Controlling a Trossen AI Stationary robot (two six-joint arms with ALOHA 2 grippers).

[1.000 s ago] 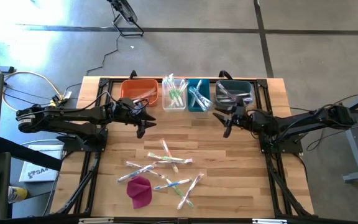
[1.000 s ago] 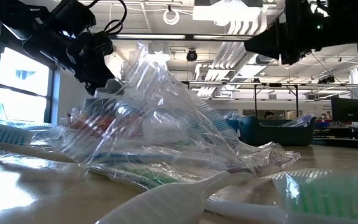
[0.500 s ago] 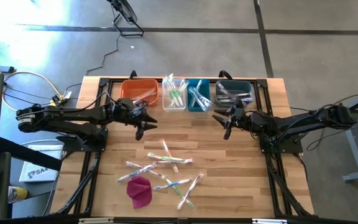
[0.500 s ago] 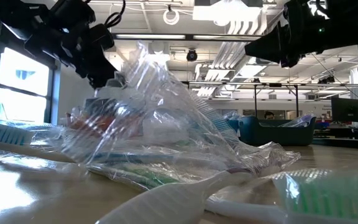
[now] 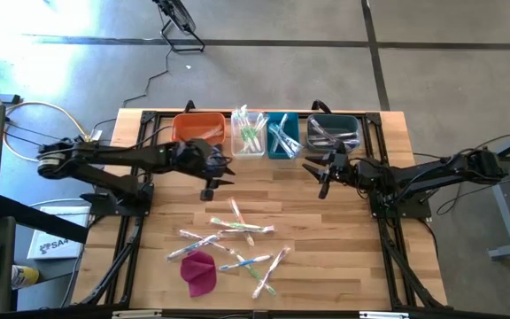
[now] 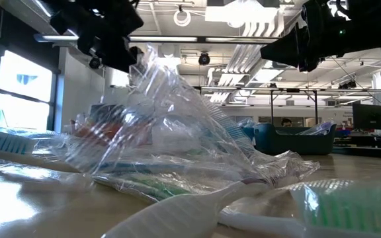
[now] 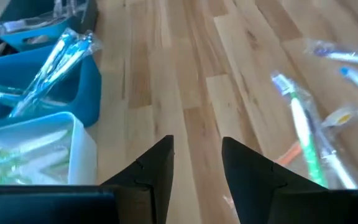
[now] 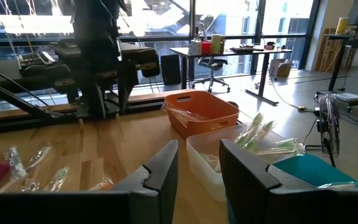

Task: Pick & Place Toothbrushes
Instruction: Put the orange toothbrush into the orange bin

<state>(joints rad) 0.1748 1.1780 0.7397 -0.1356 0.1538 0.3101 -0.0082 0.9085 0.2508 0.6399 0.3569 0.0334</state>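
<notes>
Toothbrushes point(image 5: 235, 237), roughly nine, lie scattered on the counter point(image 5: 343, 248) below both claws; four bins point(image 5: 266, 135) hold others. Left claw point(image 5: 209, 182) and right claw point(image 5: 319, 177) hover open, empty.

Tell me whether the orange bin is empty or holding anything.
Not empty. The orange bin holds at least one clear-wrapped toothbrush, visible lying inside it in the right wrist view; the exact count cannot be told.

Two dark, near-black jointed arms on black frame mounts, thin black cables along their links, each ending in a gripper with two flat, angular matte-black fingers — left gripper point(image 5: 209, 182), right gripper point(image 5: 320, 175) — with small green indicator lights showing on the right arm's housing.
</notes>
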